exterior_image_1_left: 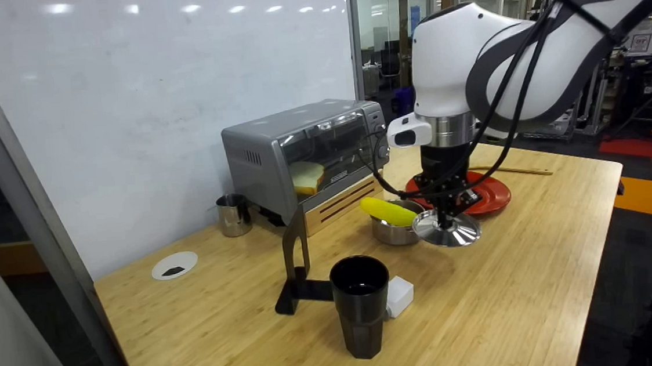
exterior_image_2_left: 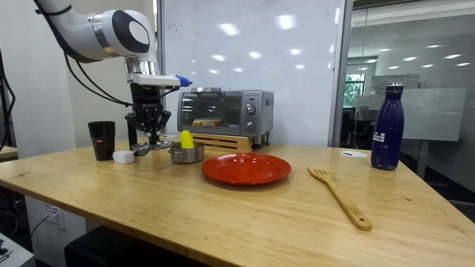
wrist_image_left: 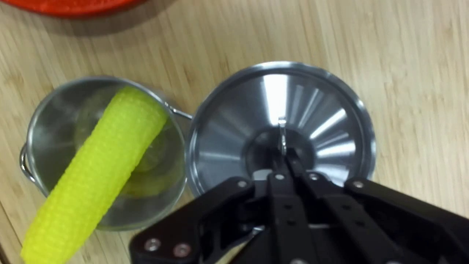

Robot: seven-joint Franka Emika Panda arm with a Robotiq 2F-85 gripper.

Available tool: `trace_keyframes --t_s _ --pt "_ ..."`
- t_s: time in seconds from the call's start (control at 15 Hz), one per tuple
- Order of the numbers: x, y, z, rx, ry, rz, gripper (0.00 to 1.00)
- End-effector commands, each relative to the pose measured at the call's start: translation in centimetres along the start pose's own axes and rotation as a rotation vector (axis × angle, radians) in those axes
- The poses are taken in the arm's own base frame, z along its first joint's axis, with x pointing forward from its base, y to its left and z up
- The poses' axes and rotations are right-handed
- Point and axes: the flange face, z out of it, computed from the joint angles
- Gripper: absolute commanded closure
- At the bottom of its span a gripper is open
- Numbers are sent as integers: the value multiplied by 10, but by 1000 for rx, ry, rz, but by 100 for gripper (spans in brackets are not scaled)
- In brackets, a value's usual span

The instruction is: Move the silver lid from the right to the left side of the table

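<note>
The silver lid [exterior_image_1_left: 446, 234] is round and shiny, and hangs level a little above the wooden table [exterior_image_1_left: 509, 291]. My gripper [exterior_image_2_left: 153, 141] points straight down and is shut on the lid's thin top handle. The lid [exterior_image_2_left: 165, 145] is beside the small metal bowl, at about its rim height. In the wrist view the lid [wrist_image_left: 227, 132] fills the middle, and the black fingertips [wrist_image_left: 284, 156] pinch the wire handle at its centre. The fingers hide the lid's near edge there.
A small metal bowl [wrist_image_left: 51, 128] holds a yellow corn cob [wrist_image_left: 95, 172]. Around are a red plate [exterior_image_2_left: 246, 168], black cup [exterior_image_1_left: 362, 308], white block [exterior_image_1_left: 400, 295], black bookend [exterior_image_1_left: 297, 261], toaster oven [exterior_image_2_left: 222, 111], metal pitcher [exterior_image_1_left: 232, 216], wooden fork [exterior_image_2_left: 343, 200] and blue bottle [exterior_image_2_left: 387, 129].
</note>
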Motion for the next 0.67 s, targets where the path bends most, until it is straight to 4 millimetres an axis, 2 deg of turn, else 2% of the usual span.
trace_keyframes --t_s 0.0,0.33,0.6 --pt "23 18 15 3 -20 -97 99" --pt "50 21 36 28 -24 -176 99" --pt "80 11 28 1 -34 -268 99"
